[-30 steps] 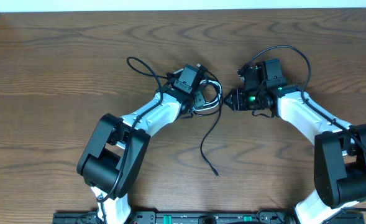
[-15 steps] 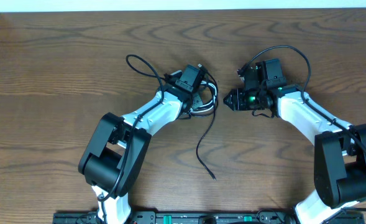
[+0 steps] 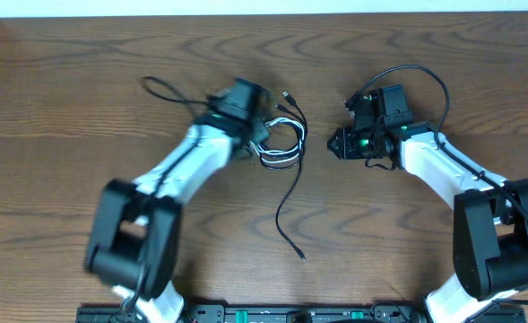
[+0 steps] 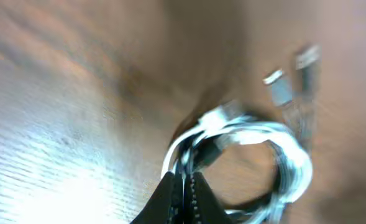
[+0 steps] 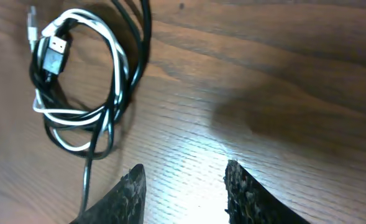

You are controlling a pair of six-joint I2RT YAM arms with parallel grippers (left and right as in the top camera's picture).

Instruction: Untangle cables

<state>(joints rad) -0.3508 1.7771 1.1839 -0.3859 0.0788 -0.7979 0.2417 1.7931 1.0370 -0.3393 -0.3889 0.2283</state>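
Cables [image 3: 280, 148]: 1 black, 1 white, found looped together in 1 tangle on the table [image 3: 66, 72], between the 2 arms. A black tail [image 3: 286, 211] is laid out toward the near edge. The left gripper [image 4: 184, 186] is clenched on the tangle's left side; the pinched strand is too blurred to tell. The right gripper [image 5: 183, 186] is held part open near the tangle's right side, with nothing grasped or touched.

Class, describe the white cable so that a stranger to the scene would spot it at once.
On the wooden table, look near the middle, at the tip of the left gripper. A small coil of two thin cords lies there. The white cable is its pale loops, while the black cable trails a long tail toward the robot's side.
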